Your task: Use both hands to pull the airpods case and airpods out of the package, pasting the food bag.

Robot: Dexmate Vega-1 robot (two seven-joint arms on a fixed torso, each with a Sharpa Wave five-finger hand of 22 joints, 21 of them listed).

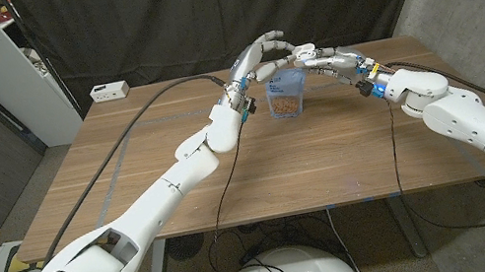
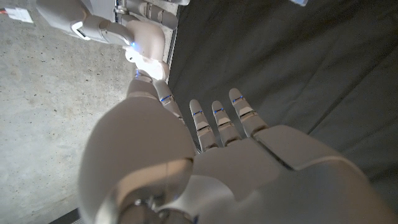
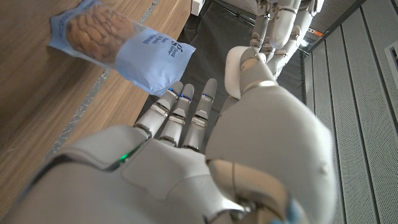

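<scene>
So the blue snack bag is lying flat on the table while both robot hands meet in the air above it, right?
Not quite. The head view shows the blue snack bag standing upright on the wooden table, not lying flat. The rest holds: the left hand and right hand do meet in the air just above it.

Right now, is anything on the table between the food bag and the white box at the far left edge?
No. In the head view, only the left arm and a black cable pass over the wood between the food bag and the white box.
</scene>
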